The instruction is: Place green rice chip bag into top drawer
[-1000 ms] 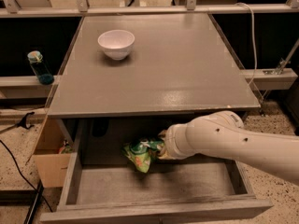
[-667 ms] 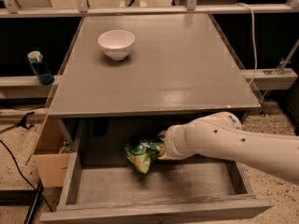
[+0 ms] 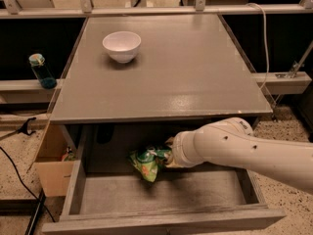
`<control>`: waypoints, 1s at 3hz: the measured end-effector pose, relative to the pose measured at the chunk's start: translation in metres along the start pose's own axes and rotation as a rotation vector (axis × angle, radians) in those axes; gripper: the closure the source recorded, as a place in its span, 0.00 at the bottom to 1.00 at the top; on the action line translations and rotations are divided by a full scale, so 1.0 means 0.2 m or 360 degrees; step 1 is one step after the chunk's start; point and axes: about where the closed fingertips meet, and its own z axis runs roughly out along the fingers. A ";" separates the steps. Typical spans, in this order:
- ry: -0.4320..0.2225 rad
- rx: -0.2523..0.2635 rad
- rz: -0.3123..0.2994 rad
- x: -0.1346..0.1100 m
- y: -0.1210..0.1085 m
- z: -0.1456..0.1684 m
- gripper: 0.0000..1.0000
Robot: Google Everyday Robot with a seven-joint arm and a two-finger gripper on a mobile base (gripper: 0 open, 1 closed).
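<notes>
Below the front edge of the bench, the top drawer stands pulled out, its flat floor bare across the front half and toward both low side walls. The white arm reaches in from the right, crossing the right rear part of the drawer just under the bench edge. At its tip the pincer meets the green rice chip bag; the wrist hides it, so whether it is open or clamped cannot be told. The bag sits at the drawer's rear, slightly left of centre (crumpled, logo facing forward), its long axis slanting from the pincer down-left toward the floor. 1 white bowl rests on the bench's far left. Left of the drawer stand a cardboard box and a blue bottle.
</notes>
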 end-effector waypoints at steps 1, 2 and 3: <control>0.0000 0.0000 0.0000 0.00 0.00 0.00 0.26; 0.0001 0.0000 0.0000 0.00 0.00 0.00 0.00; 0.0025 0.0008 -0.0001 0.02 0.00 -0.03 0.00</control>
